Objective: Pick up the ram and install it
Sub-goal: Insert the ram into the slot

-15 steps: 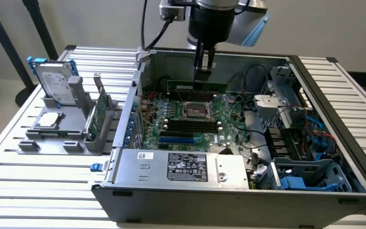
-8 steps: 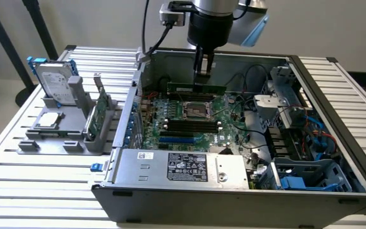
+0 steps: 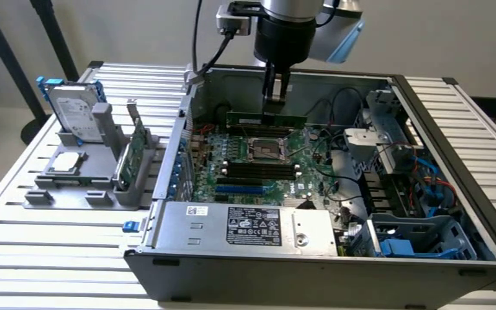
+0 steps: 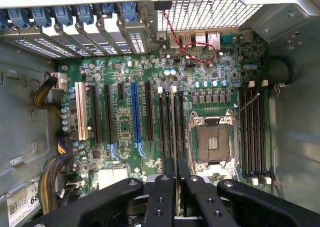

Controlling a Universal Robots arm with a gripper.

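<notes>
The gripper [image 3: 274, 113] hung inside the open computer case [image 3: 454, 135], and its jaws were narrowed onto the ram [image 3: 265, 120], pinching the stick at mid-length with its long edge level. The stick was in the air above the motherboard [image 3: 230, 152], at twelve o'clock of the CPU socket [image 3: 268, 148] in the exterior view. As far as could be judged, it was not yet seated in any slot.

So the pick-up was done, and the install looked to be at the lining-up stage. From the wrist, the gripper [image 4: 176, 169] looked down on a bank of long black slots [image 4: 170, 122] just beside the socket. A second bank [image 4: 254, 132] lay on the socket's far side.

Seating would call for the stick to lie parallel to one slot with its edge squarely over it. It would then take a straight push until the end clips caught (whether those clips stood open was too small to tell).

As for writing, the power supply [image 3: 248, 226] at six o'clock of the case carried a dark label [image 3: 254, 226] whose white print was too fine to read. In the wrist view a white sticker [image 4: 22, 204] showed the digits "68", cut off at the edge.

At nine o'clock of the case, on the slatted desk [image 3: 59, 258], a grey holder [image 3: 84, 190] kept the hard drive [image 3: 75, 113] and the broader green card [image 3: 132, 155].
</notes>
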